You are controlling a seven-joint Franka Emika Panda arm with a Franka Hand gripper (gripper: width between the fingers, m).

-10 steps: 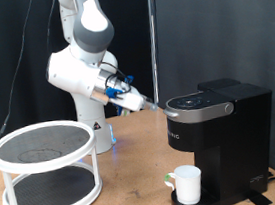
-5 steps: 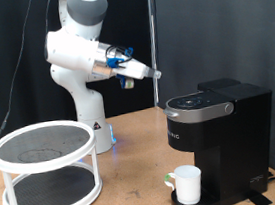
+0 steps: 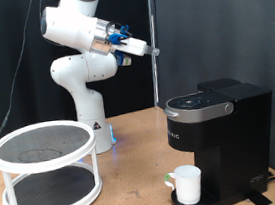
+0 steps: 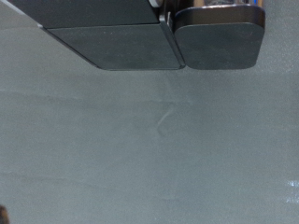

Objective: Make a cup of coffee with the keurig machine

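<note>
The tool (image 3: 143, 50) hangs in the air high above the keurig machine (image 3: 221, 143) and toward the exterior view's left of it, well apart from the machine and touching nothing; nothing shows between its fingers, and whether they are spread or pressed together cannot be told at this size. In the wrist view dark shapes appear at the top against a grey background (image 4: 149, 149). The white robot arm (image 3: 79, 49) bends up from its pedestal, which stands behind the machine, to the exterior view's left of it. The machine stands on the wooden tabletop (image 3: 127, 179) with its rounded lid shut and its silver-edged control panel on top at the front. The cup (image 3: 188, 184), a plain white mug, stands upright on the machine's round drip base, under the overhanging front of the machine. Well to the exterior view's left of the machine stands a white two-tier round rack (image 3: 45, 169) with dark mesh shelves. A black curtain (image 3: 218, 22) hangs behind the machine.
</note>
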